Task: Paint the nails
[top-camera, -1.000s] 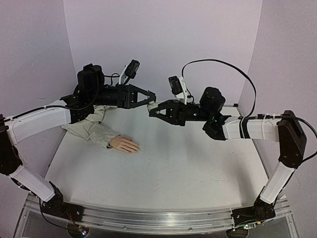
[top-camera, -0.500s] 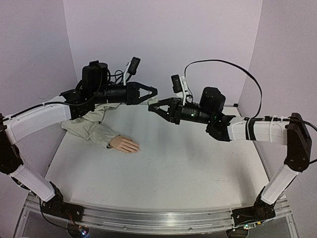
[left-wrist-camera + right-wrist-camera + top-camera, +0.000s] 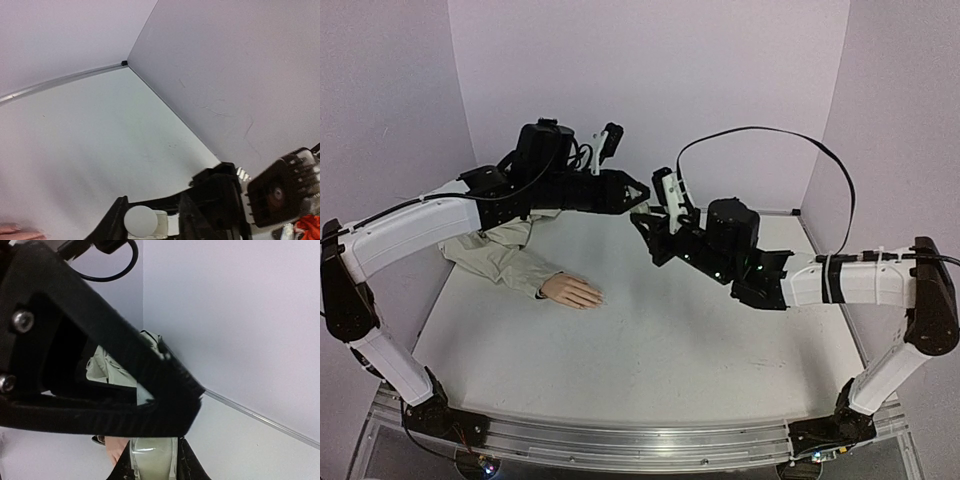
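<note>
Your left gripper (image 3: 641, 194) is pinching a small white cap (image 3: 140, 221) between its fingers. Your right gripper (image 3: 645, 222) is clamped on a pale bottle (image 3: 152, 461). The two meet tip to tip in the air, beyond and to the right of the mannequin hand (image 3: 570, 291) and well apart from it. You cannot tell whether the cap is seated on the bottle. The mannequin hand lies on the worktop (image 3: 670, 340) with its fingers pointing right, and its beige sleeve (image 3: 498, 256) runs back under your left arm. The nails (image 3: 595, 297) sit at its fingertips, too small to judge their colour.
</note>
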